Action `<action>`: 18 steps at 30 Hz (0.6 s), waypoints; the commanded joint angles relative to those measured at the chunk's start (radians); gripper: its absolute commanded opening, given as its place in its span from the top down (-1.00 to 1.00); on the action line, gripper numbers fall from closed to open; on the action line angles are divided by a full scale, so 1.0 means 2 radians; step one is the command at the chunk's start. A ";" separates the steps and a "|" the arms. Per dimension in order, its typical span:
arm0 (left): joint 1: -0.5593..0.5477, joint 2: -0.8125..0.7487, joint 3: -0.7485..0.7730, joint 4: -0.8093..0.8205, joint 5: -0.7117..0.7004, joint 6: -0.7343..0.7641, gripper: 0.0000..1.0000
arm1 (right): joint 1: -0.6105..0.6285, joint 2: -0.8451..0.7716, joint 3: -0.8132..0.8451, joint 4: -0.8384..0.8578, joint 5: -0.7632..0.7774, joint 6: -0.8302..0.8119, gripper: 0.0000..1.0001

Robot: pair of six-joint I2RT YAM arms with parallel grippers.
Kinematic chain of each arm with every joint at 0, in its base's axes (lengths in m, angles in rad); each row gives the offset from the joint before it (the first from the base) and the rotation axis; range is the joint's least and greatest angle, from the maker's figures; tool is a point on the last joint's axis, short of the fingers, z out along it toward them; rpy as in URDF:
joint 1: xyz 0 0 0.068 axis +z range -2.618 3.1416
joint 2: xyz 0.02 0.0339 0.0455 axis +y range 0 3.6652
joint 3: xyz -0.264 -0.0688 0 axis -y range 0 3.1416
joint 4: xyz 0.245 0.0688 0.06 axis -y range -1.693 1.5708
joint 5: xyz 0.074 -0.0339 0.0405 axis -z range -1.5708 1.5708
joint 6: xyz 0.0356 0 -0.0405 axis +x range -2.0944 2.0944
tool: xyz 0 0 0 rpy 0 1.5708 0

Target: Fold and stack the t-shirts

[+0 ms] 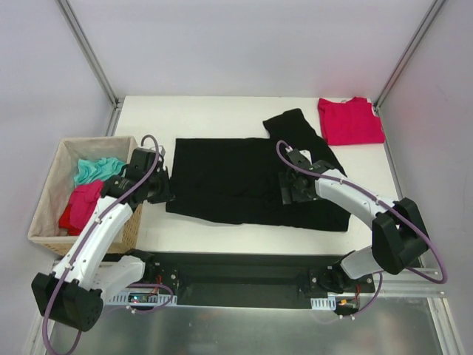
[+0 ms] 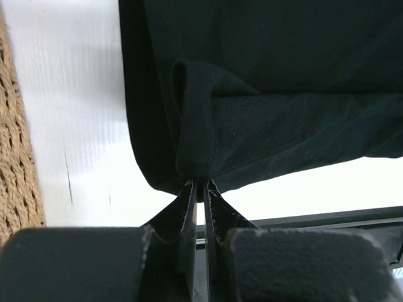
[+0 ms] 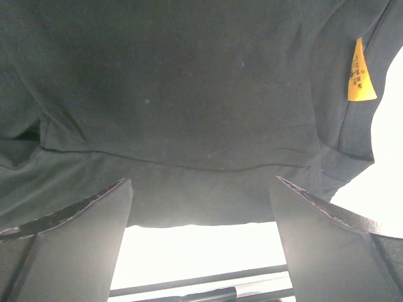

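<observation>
Your left gripper was pinched shut on the black t-shirt's bunched left edge. The shirt lay spread across the counter. Your right gripper stood over its right half, jaws wide, holding nothing. The red t-shirt lay apart, at the far right corner.

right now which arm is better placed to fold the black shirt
Left, probably. The left jaws are shut on a fold at the black t-shirt's left edge; the right jaws stand open over the cloth, gripping nothing.
</observation>
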 commanded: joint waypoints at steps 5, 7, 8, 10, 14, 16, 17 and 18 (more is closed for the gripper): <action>-0.004 -0.026 -0.012 0.003 0.016 0.019 0.92 | 0.012 -0.004 0.018 -0.017 0.018 0.011 -0.88; -0.004 -0.014 -0.015 0.003 0.022 0.019 0.92 | 0.014 -0.004 0.018 -0.017 0.019 0.012 -0.87; -0.004 -0.011 -0.016 0.003 0.023 0.018 0.92 | 0.014 -0.004 0.017 -0.018 0.020 0.012 -0.87; -0.004 -0.004 -0.017 0.005 0.028 0.018 0.89 | 0.015 -0.004 0.017 -0.017 0.020 0.011 -0.88; -0.005 0.002 -0.015 0.005 0.029 0.019 0.60 | 0.017 0.001 0.026 -0.018 0.019 0.009 -0.87; -0.005 0.005 -0.013 0.006 0.025 0.018 0.19 | 0.017 0.006 0.034 -0.017 0.019 0.007 -0.88; -0.005 0.006 -0.012 0.006 0.023 0.017 0.00 | 0.017 0.008 0.037 -0.017 0.020 0.007 -0.88; -0.005 0.007 -0.010 0.006 0.020 0.016 -0.32 | 0.018 0.010 0.039 -0.017 0.019 0.007 -0.88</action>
